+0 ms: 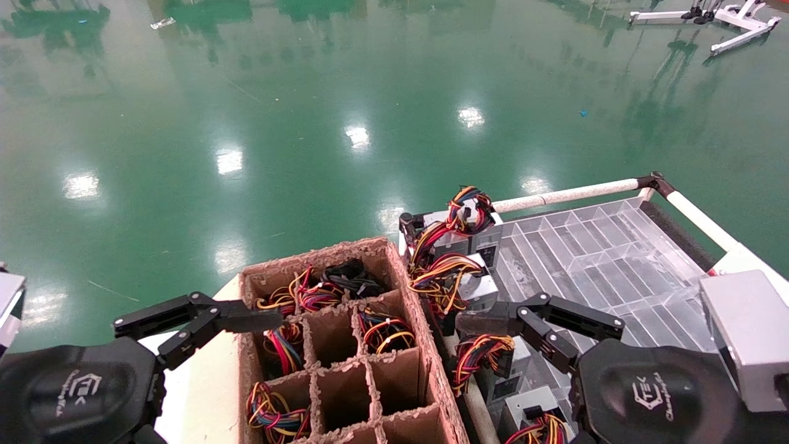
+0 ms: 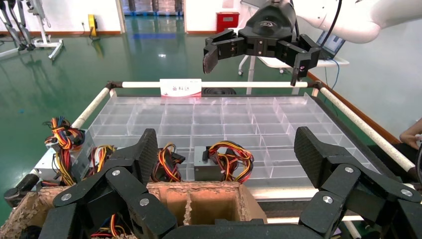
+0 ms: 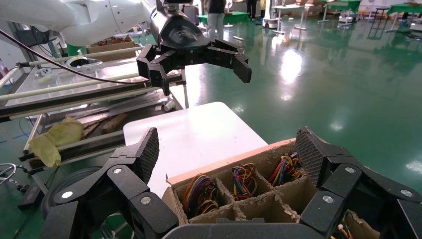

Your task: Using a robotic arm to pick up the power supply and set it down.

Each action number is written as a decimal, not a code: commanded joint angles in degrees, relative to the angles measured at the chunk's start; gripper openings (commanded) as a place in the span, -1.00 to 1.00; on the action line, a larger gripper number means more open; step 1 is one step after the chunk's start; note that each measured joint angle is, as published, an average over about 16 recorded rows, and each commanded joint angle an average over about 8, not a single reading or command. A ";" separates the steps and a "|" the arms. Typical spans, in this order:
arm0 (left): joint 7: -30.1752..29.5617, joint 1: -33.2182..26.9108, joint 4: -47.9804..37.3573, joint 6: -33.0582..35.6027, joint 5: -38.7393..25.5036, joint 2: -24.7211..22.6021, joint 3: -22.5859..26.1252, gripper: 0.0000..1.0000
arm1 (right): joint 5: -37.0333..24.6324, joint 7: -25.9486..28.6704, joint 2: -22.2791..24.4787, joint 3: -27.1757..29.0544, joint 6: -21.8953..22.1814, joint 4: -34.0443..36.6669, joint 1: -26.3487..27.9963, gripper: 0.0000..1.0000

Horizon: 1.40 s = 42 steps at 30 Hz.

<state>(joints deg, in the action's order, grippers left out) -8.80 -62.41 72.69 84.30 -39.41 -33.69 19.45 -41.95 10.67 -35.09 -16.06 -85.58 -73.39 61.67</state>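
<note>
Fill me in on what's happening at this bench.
Nothing is being held yet. The left gripper hangs open over the cardboard divider box, whose cells hold power supplies with coloured wire bundles. The right gripper hangs open over more power supplies lined up along the edge of the clear plastic tray. Neither touches anything.

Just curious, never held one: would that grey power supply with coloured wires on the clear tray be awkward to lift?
Probably rigid: the power supply looks like a metal box, so likely heavy for its size. Its wire bundle would likely flop and could snag. Smooth sides may slip in a grip.
</note>
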 commanded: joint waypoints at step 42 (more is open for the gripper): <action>0.00 0.00 0.00 0.00 0.00 0.00 0.00 1.00 | 0.00 0.00 0.00 0.00 0.00 0.00 0.00 1.00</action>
<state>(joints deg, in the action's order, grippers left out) -8.80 -62.41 72.69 84.30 -39.41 -33.69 19.45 -41.95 10.67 -35.09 -16.06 -85.59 -73.39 61.67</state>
